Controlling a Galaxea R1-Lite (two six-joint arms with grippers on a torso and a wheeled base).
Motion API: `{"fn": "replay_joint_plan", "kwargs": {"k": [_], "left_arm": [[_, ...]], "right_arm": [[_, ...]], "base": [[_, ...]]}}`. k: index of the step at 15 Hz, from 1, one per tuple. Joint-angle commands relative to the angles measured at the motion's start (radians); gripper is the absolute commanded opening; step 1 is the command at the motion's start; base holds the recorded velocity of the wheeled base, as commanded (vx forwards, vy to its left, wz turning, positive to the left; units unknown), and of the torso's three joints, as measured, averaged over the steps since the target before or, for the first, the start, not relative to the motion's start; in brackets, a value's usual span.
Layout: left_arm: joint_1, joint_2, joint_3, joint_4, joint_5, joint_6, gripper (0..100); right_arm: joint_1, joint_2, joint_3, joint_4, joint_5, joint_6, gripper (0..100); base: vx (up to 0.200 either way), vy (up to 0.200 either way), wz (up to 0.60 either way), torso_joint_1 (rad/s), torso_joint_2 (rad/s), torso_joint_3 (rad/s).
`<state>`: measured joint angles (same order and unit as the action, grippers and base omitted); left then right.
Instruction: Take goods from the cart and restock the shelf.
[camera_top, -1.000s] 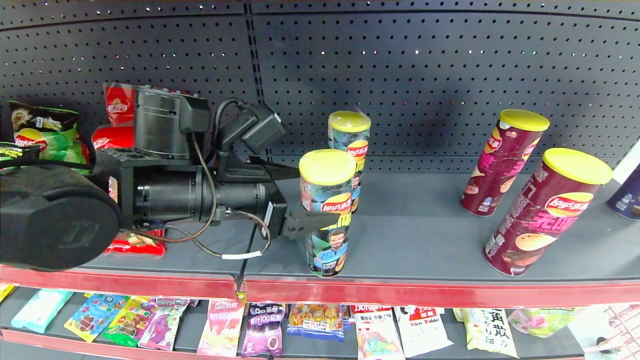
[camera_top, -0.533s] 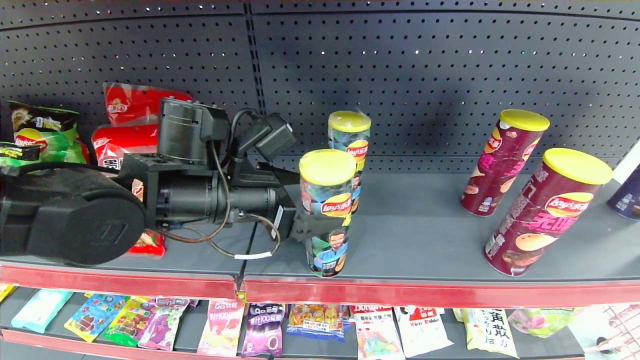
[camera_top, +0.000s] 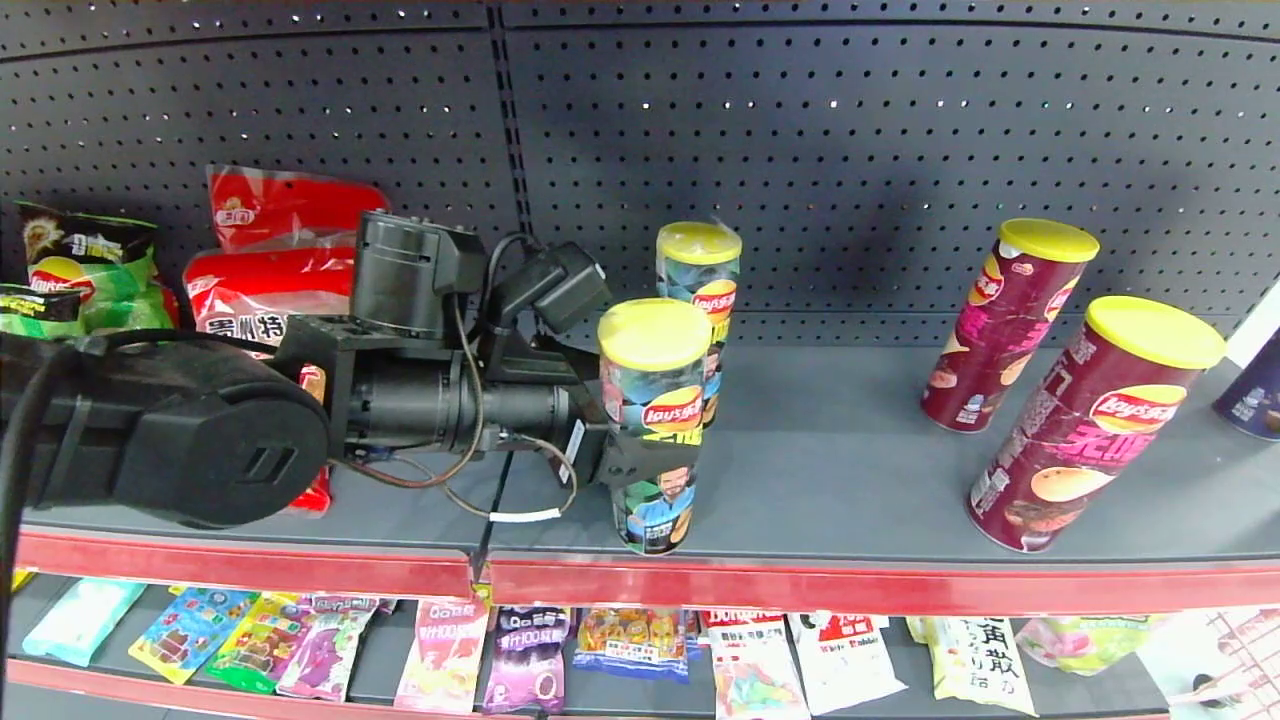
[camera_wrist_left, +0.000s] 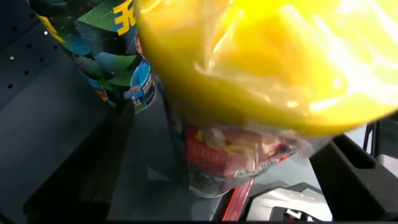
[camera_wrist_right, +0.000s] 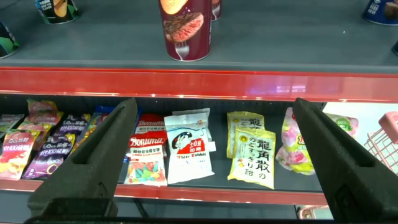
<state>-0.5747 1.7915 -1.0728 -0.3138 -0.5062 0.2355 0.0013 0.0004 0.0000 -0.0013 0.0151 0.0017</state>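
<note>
Head view has the left gripper (camera_top: 640, 430) at the front can (camera_top: 652, 385), which stands upright on the shelf (camera_top: 850, 470) near its red front edge. One finger crosses the label just above a cartoon bearded figure; the other is hidden behind the can. Left wrist view is blurred by the yellow lid (camera_wrist_left: 267, 62), yet bare shelf shows between the can and one finger, so the jaws straddle it loosely. A second can (camera_top: 699, 275) stands just behind. The arm partly hides red bags (camera_top: 270, 250). At the picture's edge a navy can (camera_top: 1250, 395) is cut off. Below the shelf edge the right gripper (camera_wrist_right: 214, 106) gapes wide before packets (camera_wrist_right: 186, 149).
</note>
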Motion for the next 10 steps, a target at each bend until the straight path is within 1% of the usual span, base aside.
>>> {"fn": "replay_joint_plan", "kwargs": {"k": [1, 7, 10], "left_arm": [[-0.004, 0.020, -0.015, -0.001, 0.000, 0.001, 100], [-0.010, 0.057, -0.059, -0.001, 0.000, 0.004, 100], [-0.011, 0.063, -0.059, -0.001, 0.001, 0.005, 100]], "right_arm": [[0.000, 0.000, 0.000, 0.000, 0.000, 0.000, 100], [0.000, 0.000, 0.000, 0.000, 0.000, 0.000, 100], [0.000, 0.000, 0.000, 0.000, 0.000, 0.000, 100]], "base": [[0.000, 0.000, 0.00, 0.000, 0.00, 0.000], [0.000, 0.000, 0.00, 0.000, 0.00, 0.000], [0.000, 0.000, 0.00, 0.000, 0.00, 0.000]]}}
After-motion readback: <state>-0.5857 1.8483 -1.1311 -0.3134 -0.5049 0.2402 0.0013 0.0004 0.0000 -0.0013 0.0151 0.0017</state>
